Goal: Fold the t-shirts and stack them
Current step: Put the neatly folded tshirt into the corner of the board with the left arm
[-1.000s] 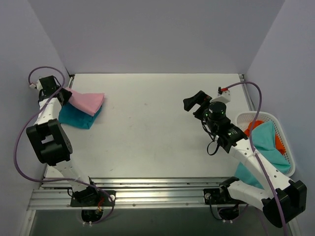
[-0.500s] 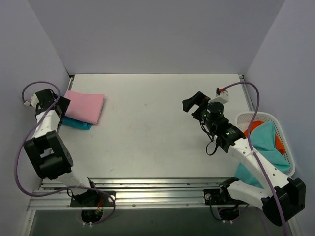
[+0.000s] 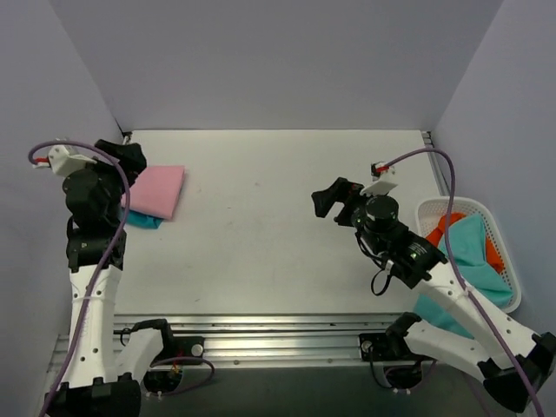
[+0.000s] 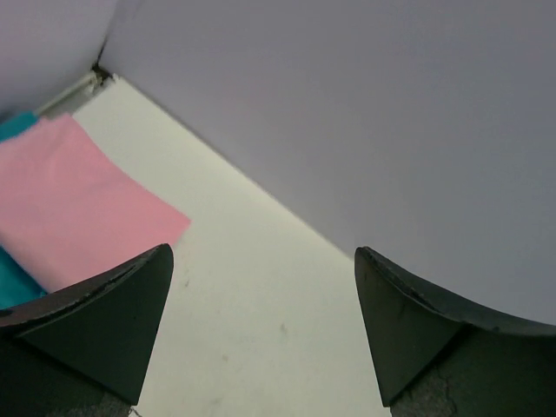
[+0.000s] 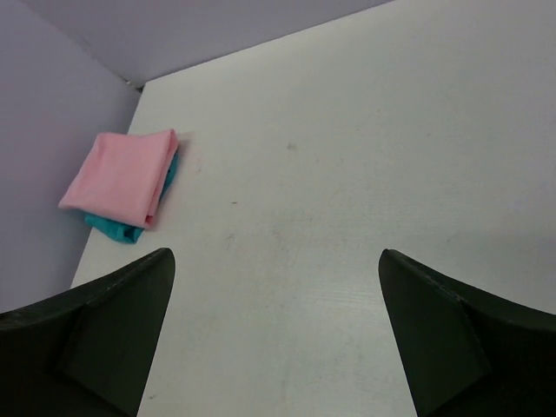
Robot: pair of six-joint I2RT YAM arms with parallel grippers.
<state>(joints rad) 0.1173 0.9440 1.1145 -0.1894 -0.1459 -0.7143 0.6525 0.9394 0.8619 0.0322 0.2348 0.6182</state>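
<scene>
The pink t-shirt (image 3: 155, 191) is lying folded atop the teal t-shirt (image 3: 139, 220) at the table's (image 3: 261, 226) far-left corner. The left gripper (image 4: 262, 253) and right gripper (image 5: 275, 254) are hanging open, empty. 2 look done; clothes (image 3: 473, 248) are waiting in the basket (image 3: 514, 288).

Soft cloth pink tee (image 3: 156, 189), matt table (image 3: 261, 230)

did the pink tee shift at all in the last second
Yes. The pink t-shirt has dropped flat and shifted slightly toward the near edge of the table, now covering most of the teal t-shirt, which showed much more before.
</scene>
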